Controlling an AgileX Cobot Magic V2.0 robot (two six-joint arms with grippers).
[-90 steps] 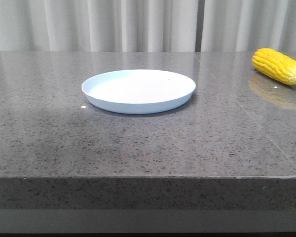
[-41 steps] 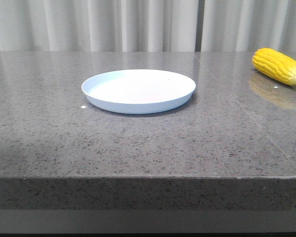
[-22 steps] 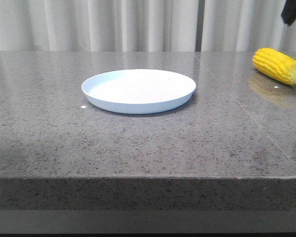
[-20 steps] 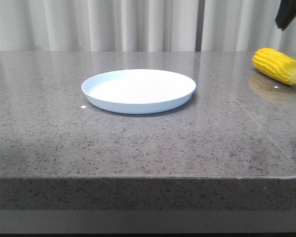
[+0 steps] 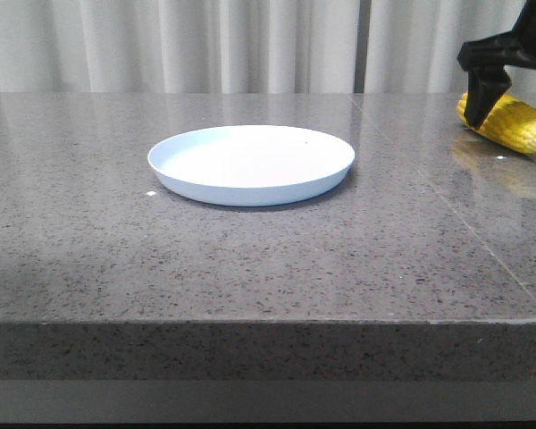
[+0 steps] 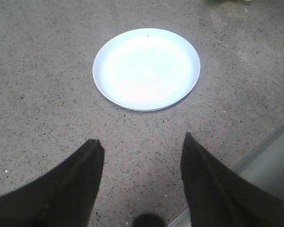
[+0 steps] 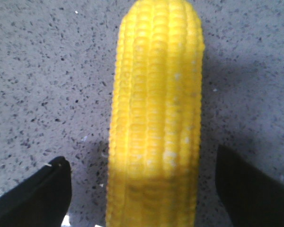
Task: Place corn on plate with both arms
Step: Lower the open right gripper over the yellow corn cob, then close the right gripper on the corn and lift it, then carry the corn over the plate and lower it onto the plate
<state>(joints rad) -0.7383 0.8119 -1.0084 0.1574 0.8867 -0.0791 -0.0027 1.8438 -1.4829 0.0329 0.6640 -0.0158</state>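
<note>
The yellow corn (image 5: 518,123) lies on the grey stone table at the far right of the front view. My right gripper (image 5: 514,103) is open and straddles it, one finger (image 5: 484,89) at its near-left end, the other mostly cut off at the frame edge. In the right wrist view the corn (image 7: 156,109) lies between my right gripper's (image 7: 144,184) spread fingers, with gaps on both sides. The pale blue-white plate (image 5: 251,164) sits empty mid-table. In the left wrist view my left gripper (image 6: 142,151) is open and empty, held above the table short of the plate (image 6: 146,68).
The table's front edge (image 5: 268,322) runs across the lower part of the front view. A seam in the stone (image 5: 447,201) runs between plate and corn. White curtains (image 5: 205,45) hang behind the table.
My right gripper has come down from the top right corner to the corn and now straddles it. The corn and plate have not moved.
</note>
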